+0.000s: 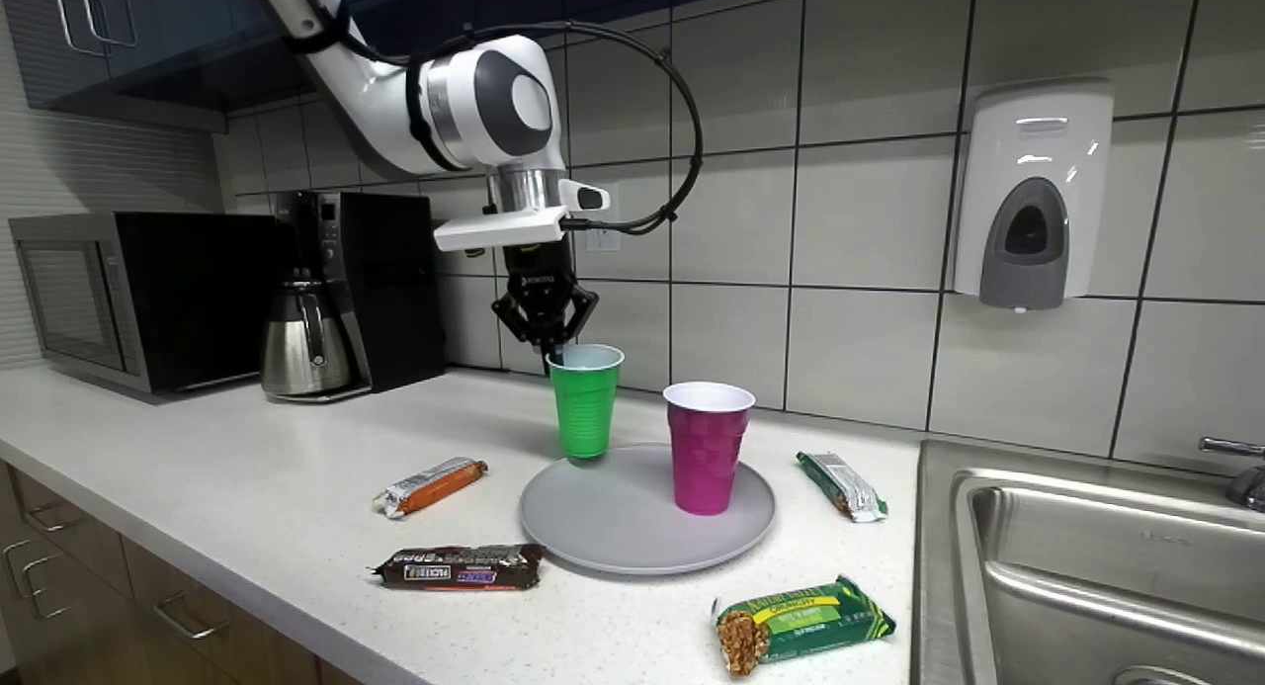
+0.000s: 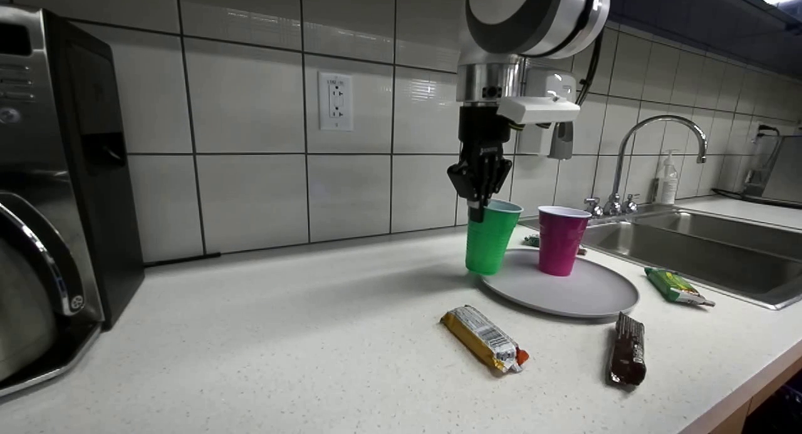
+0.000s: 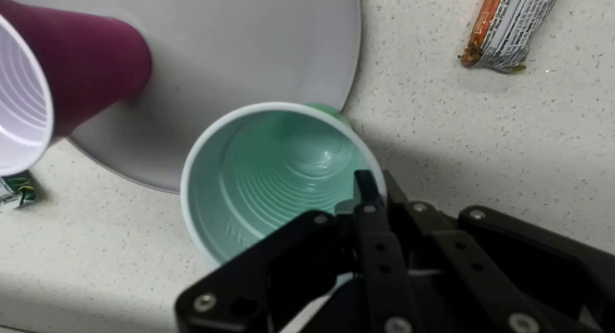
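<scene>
My gripper [image 3: 380, 185] grasps a green cup [image 1: 585, 413] by the lip above a kitchen counter [image 2: 282, 334], its fingers [image 2: 476, 212] clenched on the thin side. In the wrist view, one fingertip sits inside the white rim and its partner outside, with the cup's side between them and most of the mouth spreading to one side of the pair. The body of the cup extends below the fingertips, tilted, its base at the edge of a gray plate [image 1: 603, 527]; from my remote seat I cannot make out whether base and plate touch. My white arm [image 1: 376, 102] reaches in from the top in both exterior views.

A purple cup [image 1: 707, 458] stands upright on the plate, apart from the green one. Four wrapped snacks lie around the plate: an orange bar [image 1: 435, 487] near it, a brown bar [image 1: 460, 568] just beside its rim, a green bar [image 1: 805, 621] with a yellow band, and a green-and-silver bar [image 1: 842, 487] between the plate and a steel sink [image 1: 944, 566]. A curved faucet [image 2: 620, 165] rises behind the sink. Along the counter, a black coffee maker [image 1: 395, 280] with its metal pot [image 1: 306, 344] stands beside a microwave [image 1: 188, 290].
</scene>
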`<state>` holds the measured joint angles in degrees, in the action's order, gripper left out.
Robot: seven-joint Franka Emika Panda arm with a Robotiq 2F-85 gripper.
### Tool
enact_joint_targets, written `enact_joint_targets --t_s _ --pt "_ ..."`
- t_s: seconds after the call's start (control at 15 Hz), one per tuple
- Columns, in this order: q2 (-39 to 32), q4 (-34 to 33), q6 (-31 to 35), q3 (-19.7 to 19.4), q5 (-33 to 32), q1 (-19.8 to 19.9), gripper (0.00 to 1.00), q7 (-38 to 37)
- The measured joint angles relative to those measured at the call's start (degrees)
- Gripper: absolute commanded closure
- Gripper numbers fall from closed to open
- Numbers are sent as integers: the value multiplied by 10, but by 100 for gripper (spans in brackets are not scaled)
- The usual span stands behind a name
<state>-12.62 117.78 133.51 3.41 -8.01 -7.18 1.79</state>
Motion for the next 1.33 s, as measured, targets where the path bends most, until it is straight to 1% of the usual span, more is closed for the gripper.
enact_joint_targets --t_s 0.27,0.53,1.07,1.13,1.2,1.27,1.33 --pt "-40 -43 -1 0 -28 -13 99 -8" --pt "-62 -77 -11 0 -33 -28 99 -9" --pt "-91 -105 -23 0 -36 -41 99 -9" --pt "-94 -107 -24 0 -36 -42 93 -9" --pt "-97 -108 -26 0 -36 -42 68 -9" --pt "-100 -109 -28 0 -36 -43 68 -9" --pt "-102 -111 -34 0 -36 -43 63 -9"
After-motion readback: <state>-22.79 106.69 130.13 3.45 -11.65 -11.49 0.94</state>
